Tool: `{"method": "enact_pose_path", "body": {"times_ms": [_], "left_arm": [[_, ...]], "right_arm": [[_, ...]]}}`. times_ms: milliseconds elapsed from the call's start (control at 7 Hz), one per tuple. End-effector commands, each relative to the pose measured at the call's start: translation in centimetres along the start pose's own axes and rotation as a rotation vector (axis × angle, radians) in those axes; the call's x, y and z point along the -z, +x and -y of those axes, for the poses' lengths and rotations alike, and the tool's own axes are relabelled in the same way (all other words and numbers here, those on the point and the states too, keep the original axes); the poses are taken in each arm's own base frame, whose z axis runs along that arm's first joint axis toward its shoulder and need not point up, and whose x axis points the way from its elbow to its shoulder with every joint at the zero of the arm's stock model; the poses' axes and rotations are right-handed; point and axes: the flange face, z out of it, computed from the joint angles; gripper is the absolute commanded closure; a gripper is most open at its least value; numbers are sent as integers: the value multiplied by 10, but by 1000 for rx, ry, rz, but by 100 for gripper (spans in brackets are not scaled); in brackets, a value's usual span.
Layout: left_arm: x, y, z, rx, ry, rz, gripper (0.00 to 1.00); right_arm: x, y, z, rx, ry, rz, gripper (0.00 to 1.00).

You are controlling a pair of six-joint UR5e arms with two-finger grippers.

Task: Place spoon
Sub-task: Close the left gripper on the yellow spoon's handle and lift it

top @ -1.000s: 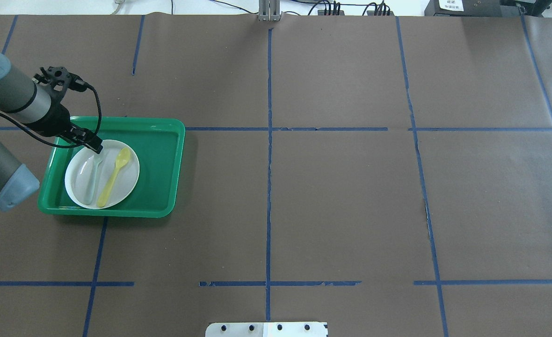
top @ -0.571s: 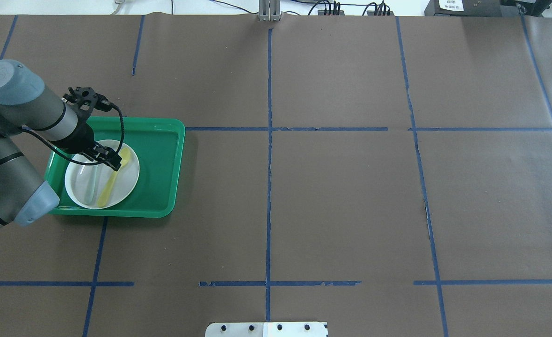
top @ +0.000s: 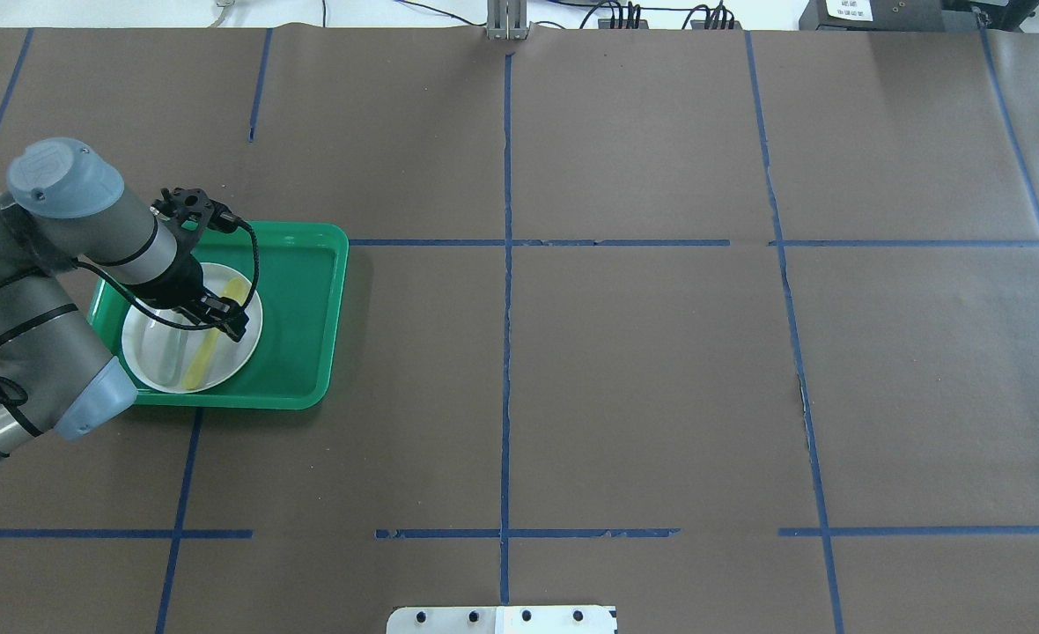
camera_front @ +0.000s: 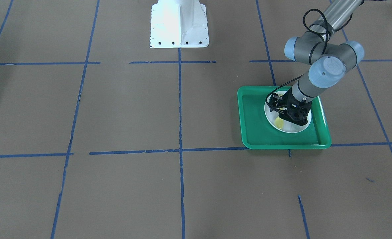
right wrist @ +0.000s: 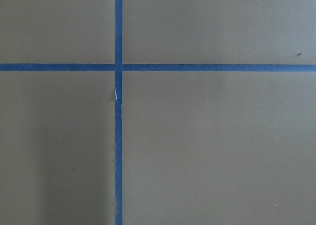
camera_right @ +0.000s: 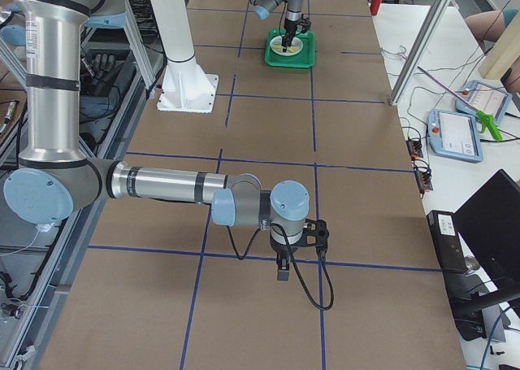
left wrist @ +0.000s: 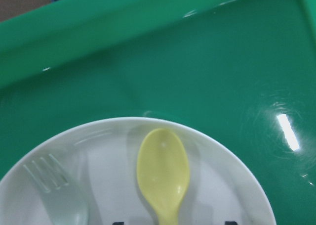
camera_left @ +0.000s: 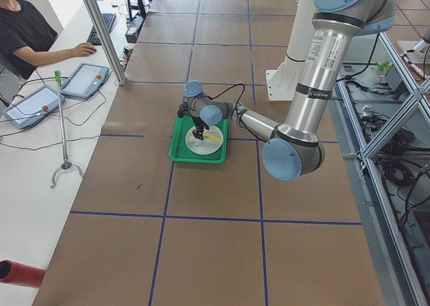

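Left wrist-mounted: glossy yellow oval-bowled spoon point(left wrist: 163, 173)

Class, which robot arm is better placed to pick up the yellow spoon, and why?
Left. The left gripper, open, hangs over the spoon on the white plate; the right gripper is far down the table.

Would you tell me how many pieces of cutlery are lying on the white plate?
2: the yellow spoon and the pale fork, side by side on the white plate in the green tray. The left gripper covers part of the plate, so more may be hidden.
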Motion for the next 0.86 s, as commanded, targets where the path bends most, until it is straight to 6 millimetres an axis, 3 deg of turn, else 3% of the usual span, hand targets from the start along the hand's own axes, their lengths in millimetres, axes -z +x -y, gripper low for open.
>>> {"method": "enact_pose_path", "body": {"times_ms": [0, 143, 429, 714], "left_arm": [[0, 2, 0, 0, -1, -2, 82], [1, 2, 0, -3, 1, -4, 100], [1, 1, -2, -2, 0, -1, 100], [21, 12, -2, 8, 34, -17, 100]], "right_arm": [[0, 0, 0, 0, 0, 0, 0], [0, 0, 0, 0, 0, 0, 0], [0, 0, 0, 0, 0, 0, 0], [0, 0, 0, 0, 0, 0, 0]]}}
